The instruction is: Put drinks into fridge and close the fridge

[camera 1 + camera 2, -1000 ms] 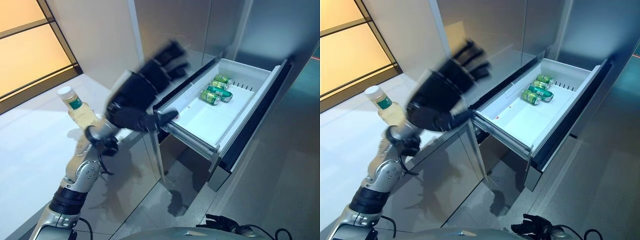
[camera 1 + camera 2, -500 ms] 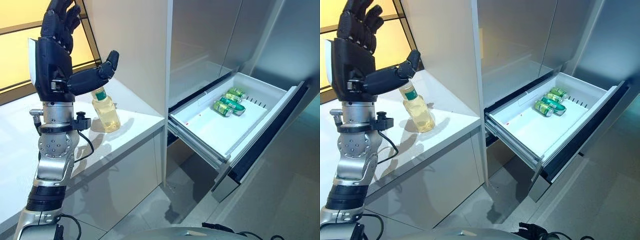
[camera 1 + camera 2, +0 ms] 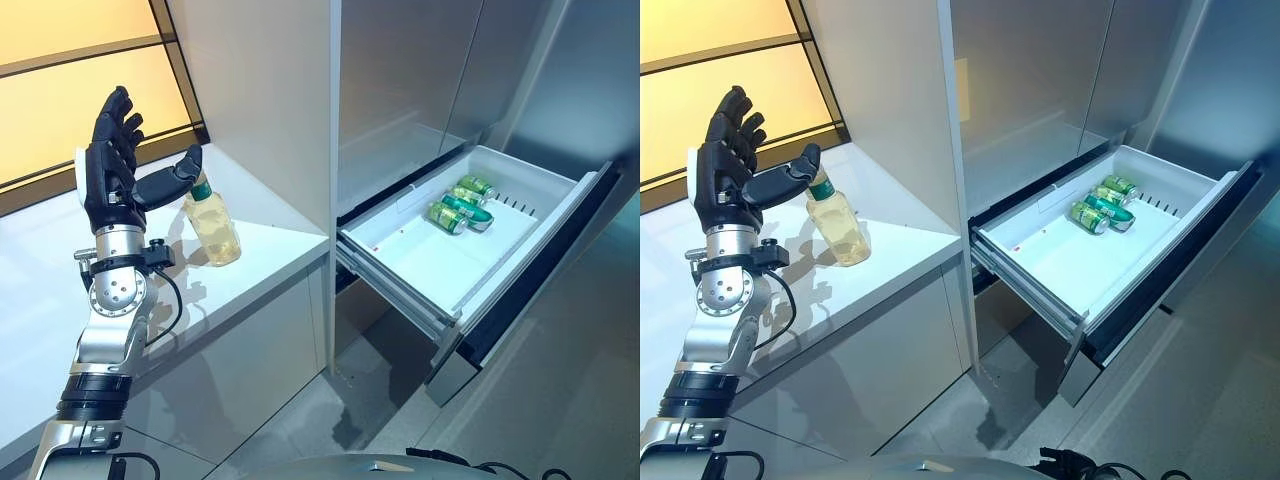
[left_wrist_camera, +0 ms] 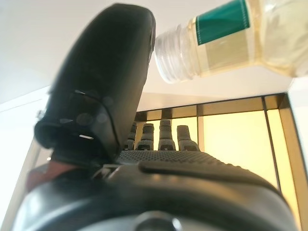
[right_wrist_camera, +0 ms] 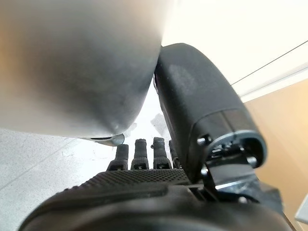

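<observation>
A clear bottle of pale yellow drink (image 3: 212, 225) with a green label stands upright on the white counter (image 3: 275, 245). My left hand (image 3: 108, 185) is open and raised beside it, fingers straight up and thumb reaching toward the bottle's neck. In the left wrist view the thumb (image 4: 108, 72) lies close by the bottle's white cap (image 4: 171, 50). The fridge drawer (image 3: 430, 265) is pulled out and open, with green cans (image 3: 455, 203) lying at its far end. My right hand (image 5: 144, 192) shows in its own wrist view, open and empty.
A tall white cabinet panel (image 3: 260, 90) stands right behind the bottle, at the counter's end. The drawer's dark front (image 3: 545, 265) juts out over the grey floor (image 3: 350, 400). An amber-lit window (image 3: 60, 110) runs behind the counter.
My left hand has swung from in front of the drawer over to the counter, then dropped lower so its thumb is by the bottle's neck. The camera has shifted too.
</observation>
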You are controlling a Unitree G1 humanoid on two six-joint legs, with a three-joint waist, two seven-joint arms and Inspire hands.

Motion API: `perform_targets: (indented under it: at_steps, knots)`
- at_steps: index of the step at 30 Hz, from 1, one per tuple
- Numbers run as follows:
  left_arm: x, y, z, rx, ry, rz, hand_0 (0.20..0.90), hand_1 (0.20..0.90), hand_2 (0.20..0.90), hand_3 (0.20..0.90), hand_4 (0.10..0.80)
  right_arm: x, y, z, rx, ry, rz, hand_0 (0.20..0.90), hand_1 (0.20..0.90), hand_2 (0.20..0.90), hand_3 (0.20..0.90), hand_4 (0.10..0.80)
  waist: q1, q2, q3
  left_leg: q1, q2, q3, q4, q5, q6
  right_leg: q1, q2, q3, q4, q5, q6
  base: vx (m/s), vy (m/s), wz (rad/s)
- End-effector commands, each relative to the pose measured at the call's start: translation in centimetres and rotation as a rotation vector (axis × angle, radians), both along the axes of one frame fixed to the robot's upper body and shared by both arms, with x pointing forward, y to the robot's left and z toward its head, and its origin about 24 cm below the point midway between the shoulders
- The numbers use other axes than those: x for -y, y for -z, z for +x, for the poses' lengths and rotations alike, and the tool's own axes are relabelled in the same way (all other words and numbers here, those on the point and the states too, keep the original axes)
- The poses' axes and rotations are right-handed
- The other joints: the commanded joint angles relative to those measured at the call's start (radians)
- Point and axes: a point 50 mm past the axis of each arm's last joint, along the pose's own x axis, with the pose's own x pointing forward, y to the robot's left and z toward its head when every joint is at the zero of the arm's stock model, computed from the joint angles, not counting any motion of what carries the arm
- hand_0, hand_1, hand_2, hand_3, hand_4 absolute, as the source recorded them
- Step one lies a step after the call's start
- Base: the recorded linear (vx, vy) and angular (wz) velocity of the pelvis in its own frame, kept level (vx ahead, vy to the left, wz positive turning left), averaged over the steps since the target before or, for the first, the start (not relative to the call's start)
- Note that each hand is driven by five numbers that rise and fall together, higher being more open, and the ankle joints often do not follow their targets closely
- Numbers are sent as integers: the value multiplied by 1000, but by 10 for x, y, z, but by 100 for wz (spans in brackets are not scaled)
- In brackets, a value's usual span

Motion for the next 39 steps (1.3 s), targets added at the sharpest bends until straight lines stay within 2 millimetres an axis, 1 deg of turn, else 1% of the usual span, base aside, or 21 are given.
perform_targets:
  at_steps: [1,4,8,12,17,24,28,34,39]
  knots:
    - [-2,-27,4,100,17,29,900,900,900,900,800,1,0,-2,-27,-52,3,900,900,900,900,800,4,8,8,12,13,26,8,-110,-13,-58,-2,-30,107,-80,37,4,5,4]
    - [-3,-19,5,62,23,33,900,900,900,900,800,2,0,-2,-30,-56,2,900,900,900,900,800,2,8,10,13,13,30,8,-109,-14,-56,-2,-28,106,-79,39,0,0,0]
    - [-2,-14,6,48,37,32,900,900,900,900,800,3,-1,-2,-31,-57,1,900,900,900,900,800,1,8,12,14,14,32,8,-109,-14,-55,-2,-28,105,-78,40,0,0,0]
    - [-1,-18,4,96,59,20,900,900,900,900,800,5,-1,-1,-30,-58,1,900,900,900,900,800,0,7,14,16,13,34,7,-109,-14,-54,-1,-27,103,-76,41,0,0,0]
    - [4,-28,0,184,74,13,900,900,900,900,800,5,-1,-1,-31,-61,2,900,900,900,900,800,-2,5,13,16,15,36,6,-110,-15,-53,-1,-24,100,-75,43,0,0,0]
    - [10,-34,-1,222,110,32,900,900,900,900,800,4,-1,-2,-34,-64,0,900,900,900,900,800,-8,5,12,18,14,40,6,-111,-15,-51,1,-19,96,-73,44,0,0,0]
    - [13,-42,-4,288,133,33,900,900,900,900,800,4,-1,-3,-35,-63,0,900,900,900,900,800,-11,5,12,18,15,43,6,-110,-16,-51,2,-14,94,-71,44,0,0,0]
    - [19,-63,-17,461,132,33,900,900,900,900,800,3,0,-3,-36,-59,0,900,900,900,900,800,-12,4,10,18,14,43,6,-112,-16,-51,3,-11,91,-71,44,1,1,-2]
    - [26,-73,-22,532,134,38,900,900,900,900,800,1,0,-4,-37,-60,2,900,900,900,900,800,-15,3,7,18,15,41,6,-114,-18,-49,4,-9,88,-71,43,-2,-1,-1]
